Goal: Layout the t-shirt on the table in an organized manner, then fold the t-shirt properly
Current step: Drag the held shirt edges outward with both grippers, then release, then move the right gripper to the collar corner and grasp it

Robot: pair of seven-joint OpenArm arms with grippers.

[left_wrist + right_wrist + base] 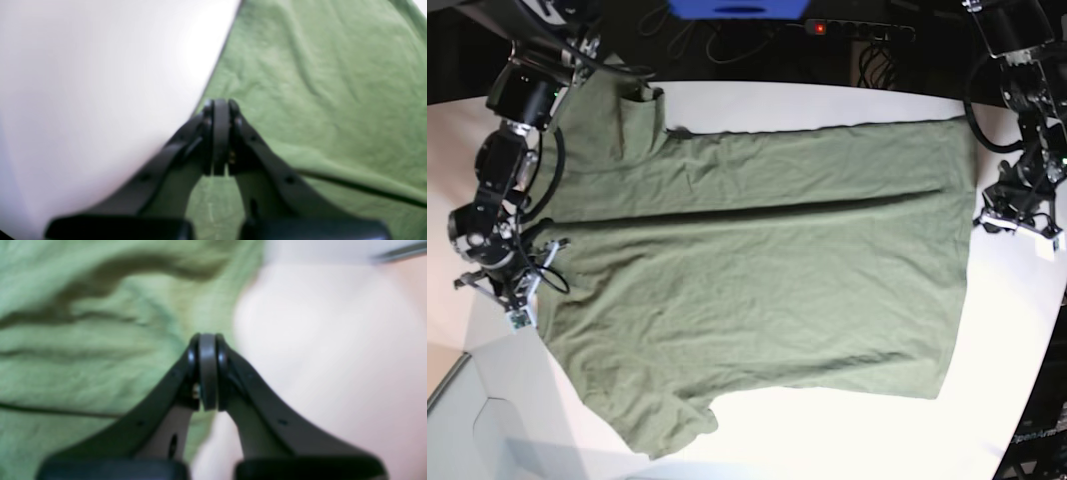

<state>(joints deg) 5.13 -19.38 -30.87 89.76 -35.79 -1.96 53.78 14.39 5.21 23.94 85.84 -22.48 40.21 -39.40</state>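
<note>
The olive-green t-shirt lies spread across the white table, neck at the far left and hem on the right, with a long crease across its upper half. My left gripper is shut at the shirt's hem edge, with no fabric in its fingers; in the base view it is at the right. My right gripper is shut at the shirt's other edge; in the base view it is at the left, by the shoulder. Both wrist views are blurred.
A blue object and a power strip with a red light sit beyond the table's far edge among cables. The table's curved edge runs along the lower left and far right.
</note>
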